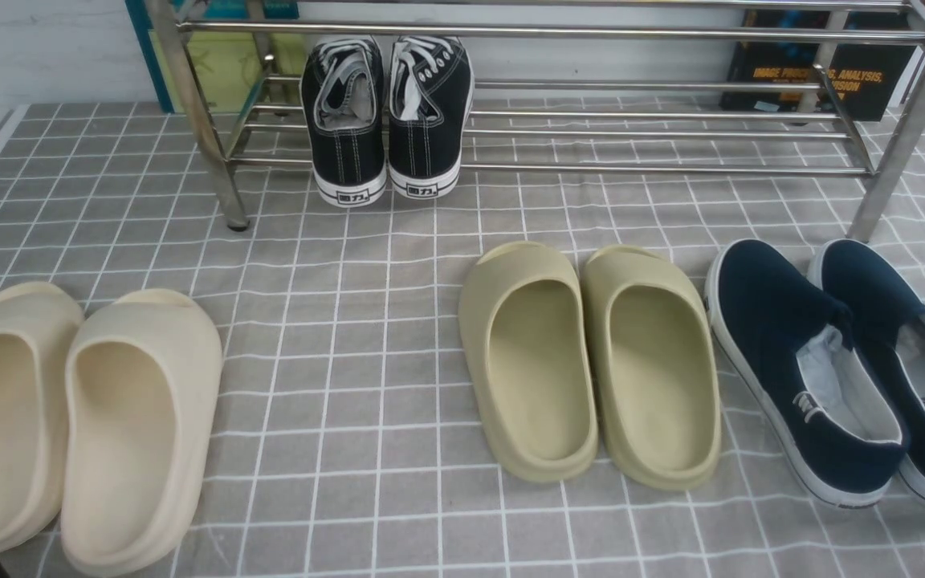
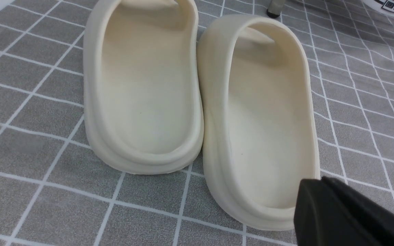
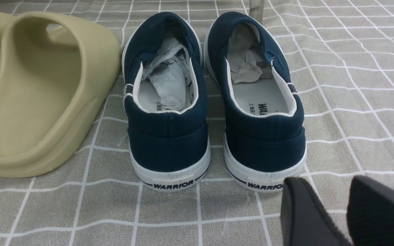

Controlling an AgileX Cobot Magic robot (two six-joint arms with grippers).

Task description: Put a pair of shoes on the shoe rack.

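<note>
Grey checked cloth covers the surface [image 1: 366, 337]. At twelve o'clock the black sneakers [image 1: 386, 120] sit on the lower bars of the shoe rack [image 1: 671, 132], heels overhanging the front bar toward me; judging by that, a nudge could tip them off. My left hand [image 2: 347, 215] is closed, empty, just beside the cream slides [image 2: 200, 102]. My right hand [image 3: 345, 212] stands parted near the navy slip-ons [image 3: 214, 99]; a careless sweep could knock them.

Left gripper [image 2: 351, 218]: dark jaws pressed together, hanging low at the near left. Right gripper [image 3: 345, 213]: two fingers parted by a narrow gap, low at the near right.
</note>
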